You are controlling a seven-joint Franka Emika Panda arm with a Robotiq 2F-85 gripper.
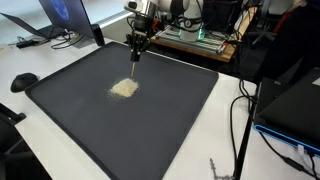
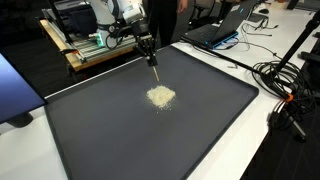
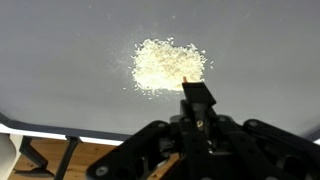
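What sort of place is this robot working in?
Most likely a lab or office workbench: an open laptop sits on the white desk, loose cables trail beside it, and a wooden-topped bench carrying the robot arm stands behind the dark mat.

Both exterior views look down on the dark grey rectangular mat (image 1: pixel 60 110) from beyond different corners, set well back. My wrist camera hangs close above it. All share the pale heap of grains (image 3: pixel 165 65) at its middle.
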